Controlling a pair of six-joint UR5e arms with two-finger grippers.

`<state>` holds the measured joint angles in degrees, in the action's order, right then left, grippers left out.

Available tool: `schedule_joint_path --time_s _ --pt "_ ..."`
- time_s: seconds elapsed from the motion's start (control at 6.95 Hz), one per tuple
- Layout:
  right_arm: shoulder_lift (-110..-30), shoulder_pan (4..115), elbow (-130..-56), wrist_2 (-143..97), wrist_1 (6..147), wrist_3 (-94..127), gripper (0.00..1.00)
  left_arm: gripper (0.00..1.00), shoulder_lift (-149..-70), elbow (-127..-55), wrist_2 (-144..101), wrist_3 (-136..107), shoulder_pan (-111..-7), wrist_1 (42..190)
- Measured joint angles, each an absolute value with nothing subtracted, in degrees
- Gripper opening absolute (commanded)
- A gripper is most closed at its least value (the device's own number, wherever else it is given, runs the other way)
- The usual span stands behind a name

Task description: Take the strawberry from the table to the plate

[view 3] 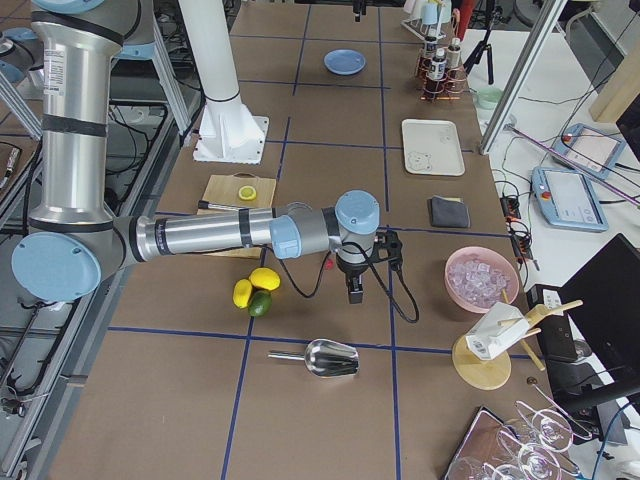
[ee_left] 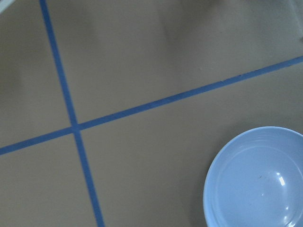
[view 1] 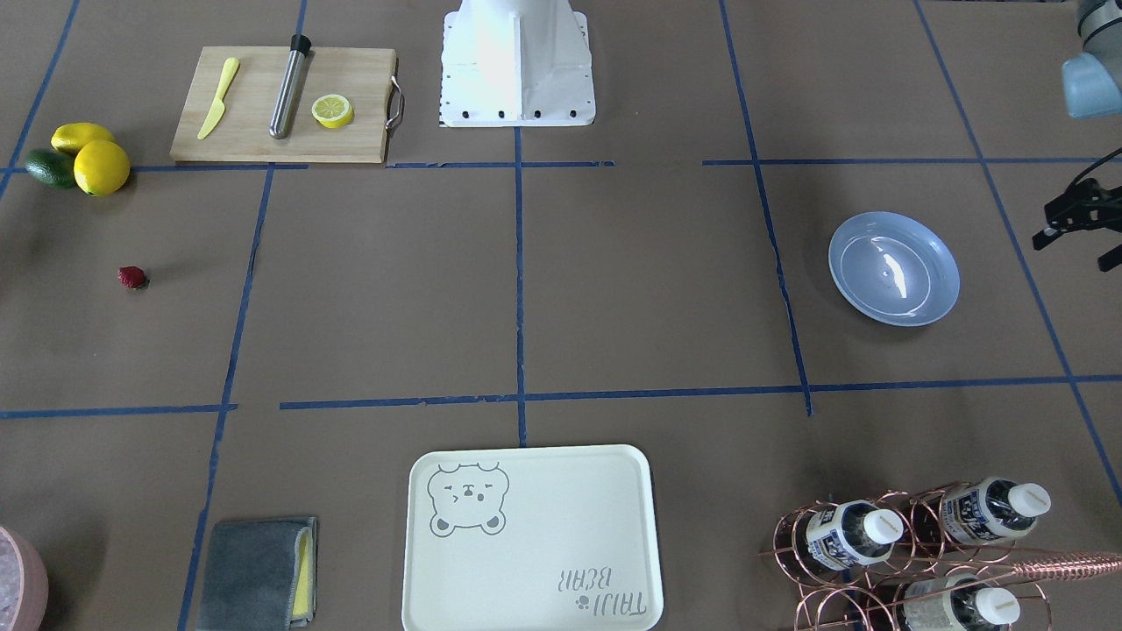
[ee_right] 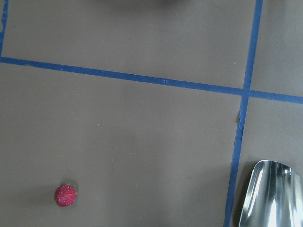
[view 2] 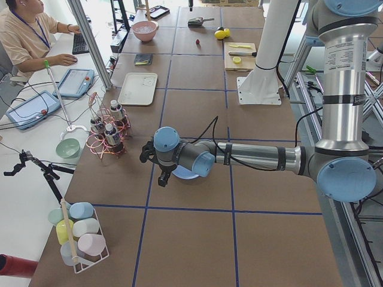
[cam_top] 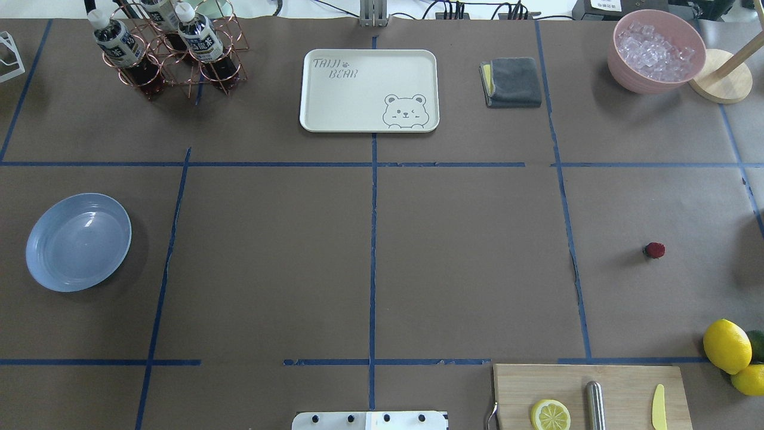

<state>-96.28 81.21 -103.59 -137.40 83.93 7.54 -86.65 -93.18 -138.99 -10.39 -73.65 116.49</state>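
The strawberry [view 1: 132,278] [cam_top: 655,250], small and dark red, lies alone on the brown table [view 1: 614,289] on the robot's right side. It also sits low left in the right wrist view [ee_right: 65,195]. The light-blue plate [view 1: 894,268] [cam_top: 77,249] rests empty on the left side, and its rim fills the lower right of the left wrist view [ee_left: 258,179]. My left gripper [view 1: 1073,249] hovers just outside the plate, fingers spread with nothing between them. My right gripper [view 3: 355,292] hangs over the table near the lemons; it is open.
Two lemons and an avocado [view 1: 83,158] lie near the strawberry. A cutting board [view 1: 285,105] holds a knife, a metal rod and a lemon half. A bear tray [cam_top: 369,89], bottle rack [cam_top: 167,48], grey cloth [cam_top: 512,82], ice bowl [cam_top: 655,51] and metal scoop [ee_right: 270,196] are around.
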Motion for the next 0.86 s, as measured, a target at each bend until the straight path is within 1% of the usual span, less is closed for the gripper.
schedule_joint_path --time_s 0.29,0.86 --pt "-96.8 80.7 -103.2 -137.7 82.6 7.8 1.0 1.0 -87.5 -89.1 -137.7 -15.9 -68.5 122.7" --pt "-96.9 78.1 -102.5 -137.5 82.3 7.9 1.0 0.98 -91.4 -83.3 -133.5 -22.4 -63.9 124.6"
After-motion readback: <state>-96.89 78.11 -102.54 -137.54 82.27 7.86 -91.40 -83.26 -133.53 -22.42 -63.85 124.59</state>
